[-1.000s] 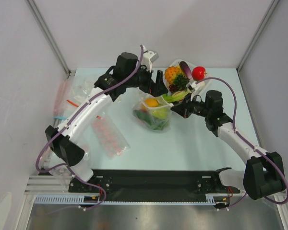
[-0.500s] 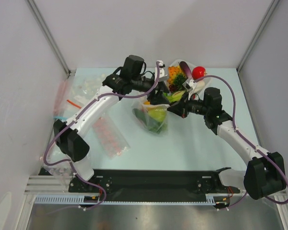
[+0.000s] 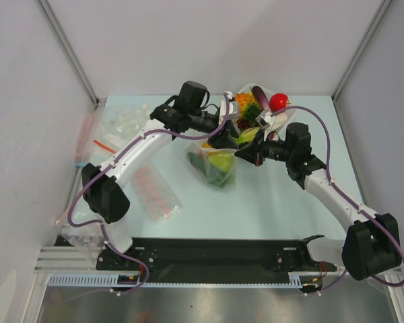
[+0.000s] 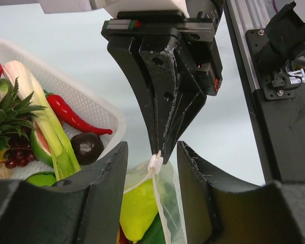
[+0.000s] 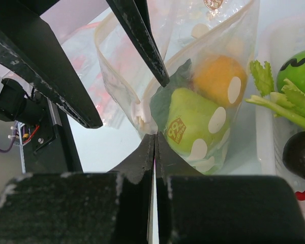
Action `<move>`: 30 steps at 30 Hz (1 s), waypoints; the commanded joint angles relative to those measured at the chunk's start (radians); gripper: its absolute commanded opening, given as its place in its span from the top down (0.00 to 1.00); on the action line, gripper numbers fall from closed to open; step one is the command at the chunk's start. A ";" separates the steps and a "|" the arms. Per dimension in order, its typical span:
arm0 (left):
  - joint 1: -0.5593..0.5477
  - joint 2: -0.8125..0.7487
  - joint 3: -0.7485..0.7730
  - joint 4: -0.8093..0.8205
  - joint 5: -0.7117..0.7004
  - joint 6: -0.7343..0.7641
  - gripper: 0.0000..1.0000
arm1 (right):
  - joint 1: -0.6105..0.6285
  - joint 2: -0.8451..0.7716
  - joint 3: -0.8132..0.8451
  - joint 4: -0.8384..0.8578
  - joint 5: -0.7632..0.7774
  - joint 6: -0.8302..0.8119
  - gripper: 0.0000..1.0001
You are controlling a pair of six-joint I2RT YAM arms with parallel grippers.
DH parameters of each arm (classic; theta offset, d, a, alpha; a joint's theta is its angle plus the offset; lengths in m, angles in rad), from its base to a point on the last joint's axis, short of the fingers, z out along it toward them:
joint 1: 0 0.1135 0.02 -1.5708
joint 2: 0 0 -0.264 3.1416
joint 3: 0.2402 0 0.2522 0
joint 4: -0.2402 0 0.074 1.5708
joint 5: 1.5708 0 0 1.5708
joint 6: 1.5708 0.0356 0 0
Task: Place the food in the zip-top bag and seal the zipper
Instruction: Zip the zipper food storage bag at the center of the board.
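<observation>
The clear zip-top bag [image 3: 215, 168] stands on the table beside the white basket [image 3: 287, 118]. It holds a yellow-green fruit [image 5: 190, 127], an orange piece [image 5: 216, 76] and dark green pieces. My right gripper [image 3: 242, 152] is shut on the bag's top corner, as the right wrist view [image 5: 154, 136] shows. My left gripper [image 3: 222, 138] is open. In the left wrist view [image 4: 151, 148] its jaws straddle the bag's top edge and the white end of the zipper [image 4: 155, 162] without touching it. More food lies in the basket: a pineapple [image 3: 244, 104], a red tomato [image 3: 279, 102], a red chili [image 4: 73, 116] and celery [image 4: 46, 127].
A flat packet with pink-red blobs [image 3: 155, 192] lies left of the bag. Clear packets [image 3: 124, 124] and a thin red strip [image 3: 102, 145] lie at the far left. The basket's wall [image 4: 91, 107] stands close to the left finger. Grey walls enclose the table.
My left arm has swung right and its open gripper has come down over the bag's top. My right gripper has barely moved, still holding the bag's corner.
</observation>
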 commanded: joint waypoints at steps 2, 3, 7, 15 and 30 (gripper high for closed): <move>-0.004 0.001 0.005 -0.017 0.019 0.073 0.51 | 0.006 -0.006 0.055 0.012 -0.011 -0.022 1.00; -0.004 0.004 0.005 -0.021 0.016 0.076 0.51 | 0.006 -0.006 0.055 0.010 -0.013 -0.027 1.00; -0.007 0.020 0.005 -0.043 -0.004 0.095 0.51 | 0.007 -0.004 0.056 0.010 -0.008 -0.028 1.00; -0.012 0.032 -0.001 -0.075 -0.025 0.127 0.52 | 0.004 -0.011 0.058 0.006 -0.003 -0.036 1.00; -0.025 0.041 0.019 -0.129 -0.083 0.150 1.00 | -0.033 -0.034 0.011 0.065 0.010 0.027 1.00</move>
